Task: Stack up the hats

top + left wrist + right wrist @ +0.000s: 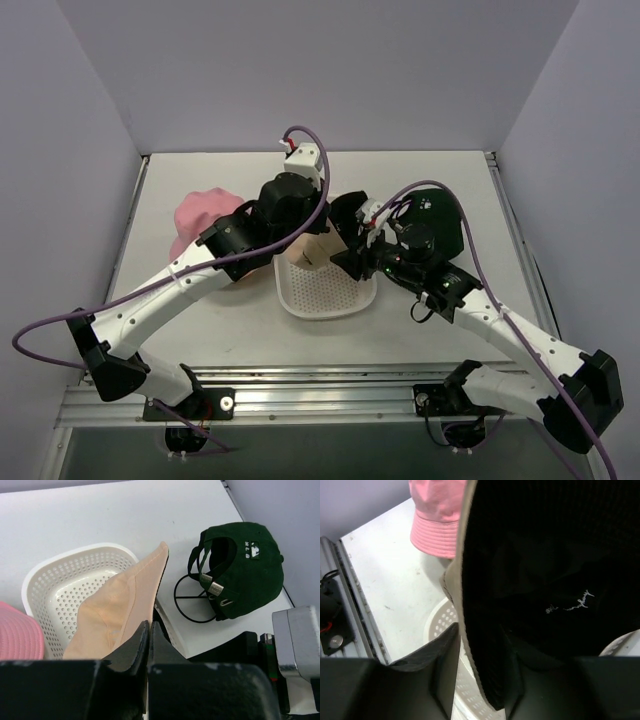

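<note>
Pinching fabric of beige hat [125, 605], left fingers [135, 650] clamped, over white tray [60, 575] at middle of desk [400, 170]. The right fingers [442, 655] straddle black hat [545, 570] rim; can't tell if clamped. Resting near the desk's right edge is green hat [250, 565], and pink hat [200, 215] is near the left.

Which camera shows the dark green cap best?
Left wrist: the dark green cap lies in full view, strap, buckle and white logo clear. Top external: the right arm covers part of it. Right wrist: not in view.
</note>
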Controlling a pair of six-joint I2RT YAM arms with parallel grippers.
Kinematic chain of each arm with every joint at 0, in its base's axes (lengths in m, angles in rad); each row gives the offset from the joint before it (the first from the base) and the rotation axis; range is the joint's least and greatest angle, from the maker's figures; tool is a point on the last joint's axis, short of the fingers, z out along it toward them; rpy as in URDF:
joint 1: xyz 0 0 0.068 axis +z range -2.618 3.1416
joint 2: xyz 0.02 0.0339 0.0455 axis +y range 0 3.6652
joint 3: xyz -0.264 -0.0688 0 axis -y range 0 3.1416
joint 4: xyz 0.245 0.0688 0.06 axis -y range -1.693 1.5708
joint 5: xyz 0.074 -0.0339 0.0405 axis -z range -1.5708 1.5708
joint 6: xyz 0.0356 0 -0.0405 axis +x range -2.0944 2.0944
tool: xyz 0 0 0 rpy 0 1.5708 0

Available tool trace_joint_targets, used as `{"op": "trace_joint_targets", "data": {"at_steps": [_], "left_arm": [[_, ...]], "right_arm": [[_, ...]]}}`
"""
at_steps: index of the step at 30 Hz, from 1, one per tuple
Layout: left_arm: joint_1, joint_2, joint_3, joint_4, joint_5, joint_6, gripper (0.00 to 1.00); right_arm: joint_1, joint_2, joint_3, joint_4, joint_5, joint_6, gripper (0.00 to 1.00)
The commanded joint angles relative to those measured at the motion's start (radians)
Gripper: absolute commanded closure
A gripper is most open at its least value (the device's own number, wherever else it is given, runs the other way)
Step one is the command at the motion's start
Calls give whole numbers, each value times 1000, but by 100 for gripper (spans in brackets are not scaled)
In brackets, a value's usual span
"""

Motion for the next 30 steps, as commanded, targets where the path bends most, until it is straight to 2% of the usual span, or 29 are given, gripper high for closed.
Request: {"op": "trace_joint_targets", "data": {"at_steps": [1, 3, 4, 5, 8, 11, 13, 16, 21, 24, 30], "left_arm": [[6, -16, 93, 14, -38, 10, 98], [6, -21, 120, 2, -35, 16, 98], [7, -21, 133, -4, -33, 26, 98], [9, -21, 150, -33, -28, 31, 98], [44, -19, 237, -132, -2, 40, 82], [119, -100, 240, -173, 43, 33, 75], [189, -157, 179, -174, 105, 25, 68], [232, -277, 72, -167, 133, 28, 61], [242, -426, -102, -168, 217, 30, 56], [246, -495, -206, -141, 318, 31, 54], [246, -619, -359, -35, 547, 11, 48]], "right_arm": [[2, -57, 11, 63, 56, 49, 84], [2, -66, 60, 39, 36, 86, 97], [4, -75, 81, 29, 15, 98, 100], [4, -80, 104, 7, 2, 112, 100], [7, -95, 202, -44, -62, 138, 100], [7, -88, 302, -133, -68, 146, 100], [8, -66, 366, -167, -78, 143, 100], [7, -36, 428, -195, -130, 149, 100], [8, 1, 475, -153, -284, 212, 100], [10, 17, 492, -199, -288, 190, 100], [10, -3, 443, -184, -280, 209, 100]]}}
